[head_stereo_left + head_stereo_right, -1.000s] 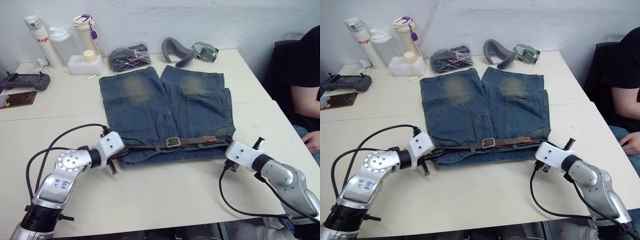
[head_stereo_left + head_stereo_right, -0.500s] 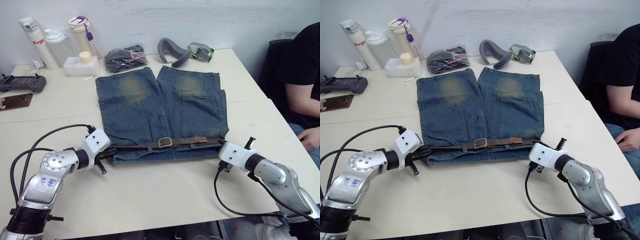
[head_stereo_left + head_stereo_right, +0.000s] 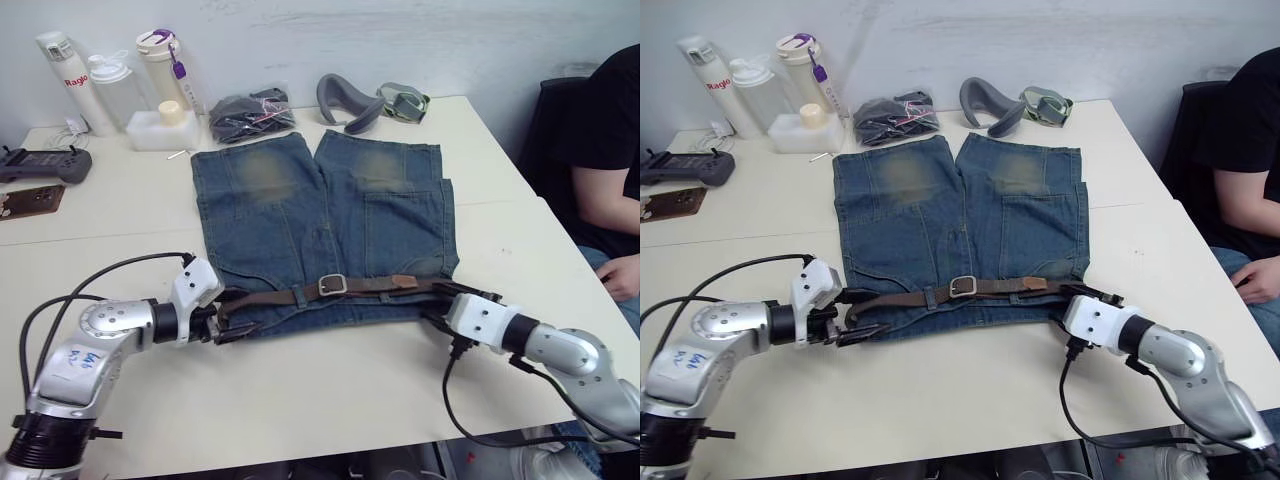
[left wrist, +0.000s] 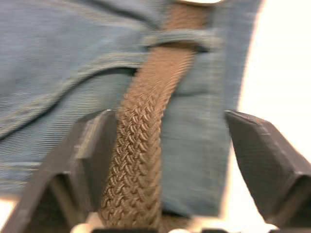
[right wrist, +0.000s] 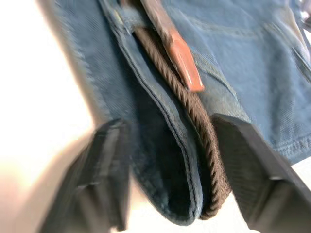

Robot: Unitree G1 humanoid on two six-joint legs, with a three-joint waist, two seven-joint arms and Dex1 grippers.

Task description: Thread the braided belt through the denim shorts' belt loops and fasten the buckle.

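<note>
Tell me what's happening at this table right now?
A two-armed robot is working a braided belt on denim shorts spread on the table. The belt runs along the waistband, its buckle near the middle. The left gripper sits open around the belt at one end of the waistband; the right gripper sits open at the other.

Silver arms, white wrist housings, black cables, blue handwritten markings.
</note>
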